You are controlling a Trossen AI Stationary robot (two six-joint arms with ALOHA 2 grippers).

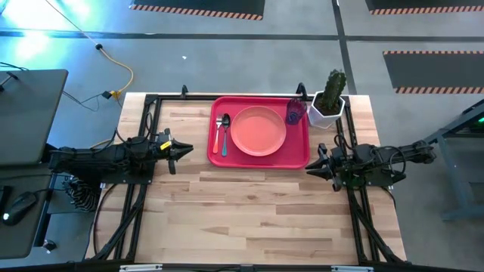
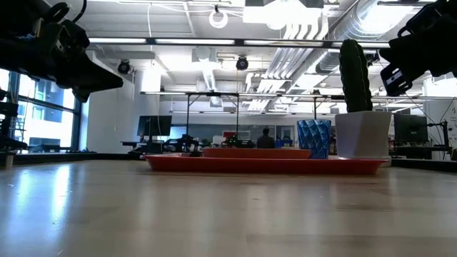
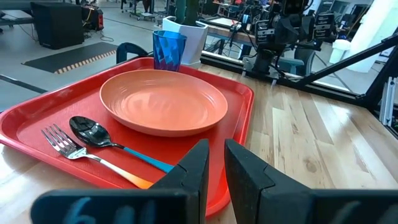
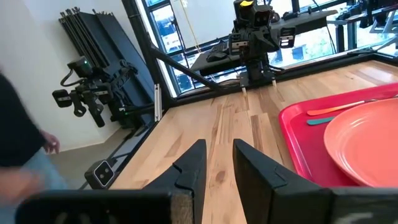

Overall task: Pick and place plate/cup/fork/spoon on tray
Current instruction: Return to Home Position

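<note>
The fingers (image 3: pixel 196 167) of the left gripper (image 1: pixel 181 151) stand a narrow gap apart and hold nothing. The gripper hangs over the wooden counter (image 1: pixel 249 211), just off the left edge of the large red rectangular plastic tray (image 1: pixel 299 151). The right gripper (image 1: pixel 314 165) sits near the tray's front right corner, its fingers likewise slightly parted and empty.

All four pieces lie on the tray. The round salmon-pink plate (image 1: pixel 259 130) is in the middle, with the small translucent blue tumbler-style cup (image 1: pixel 295 112) upright at the far right corner. The orange-handled fork (image 3: pixel 68 146) and the blue-handled spoon (image 3: pixel 93 133) lie side by side to the left of the plate. A white pot holding a green cactus (image 1: pixel 329 104) stands on the counter just beside the cup's corner.

The task looks finished. Should anything need moving:
- **Plate:** it looks stiff and light, and its raised rim is the sensible place to pinch.
- **Cup:** it seems light and easy to tip, so it is best squeezed across its wall.
- **Fork and spoon:** both are slim and lie flat, so they are likely to slip. Pinch them across the handle.
</note>
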